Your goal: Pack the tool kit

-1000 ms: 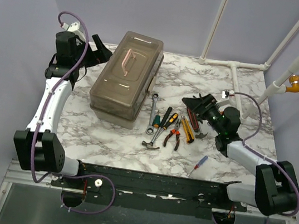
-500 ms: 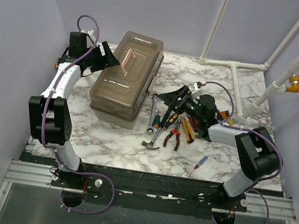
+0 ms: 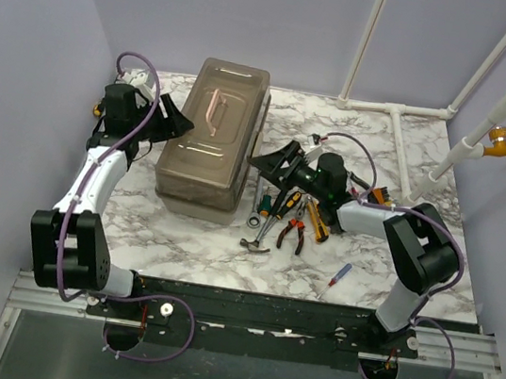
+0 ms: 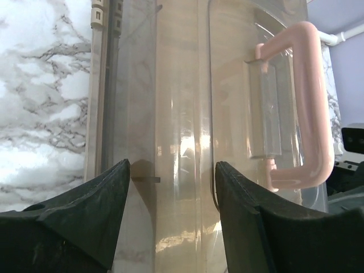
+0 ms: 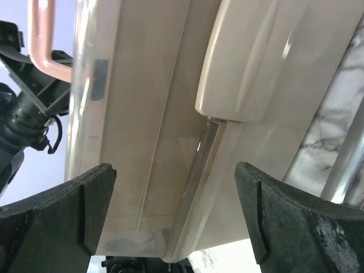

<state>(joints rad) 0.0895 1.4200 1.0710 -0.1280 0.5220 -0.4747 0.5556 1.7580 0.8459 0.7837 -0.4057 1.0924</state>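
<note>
- Nearest the arm bases, a small blue-handled screwdriver (image 3: 340, 276) lies alone on the marble table (image 3: 179, 236).
- Just beyond it we have the loose tools in a cluster: hammer (image 3: 255, 243), pliers (image 3: 291, 236) and wrench (image 3: 256, 204), all right of the toolbox (image 3: 210, 145).
- The toolbox stands at the table's middle-left with its smoky lid shut and its pink handle (image 3: 216, 108) upright on top.
- The right pincer (image 5: 173, 170) is spread wide at the toolbox's right side, facing the beige latch (image 5: 250, 68).
- Over on the far-left side, the left pincer (image 4: 172, 170) is partly open, its fingers framing the lid's edge. We cannot tell whether they touch it.
</note>
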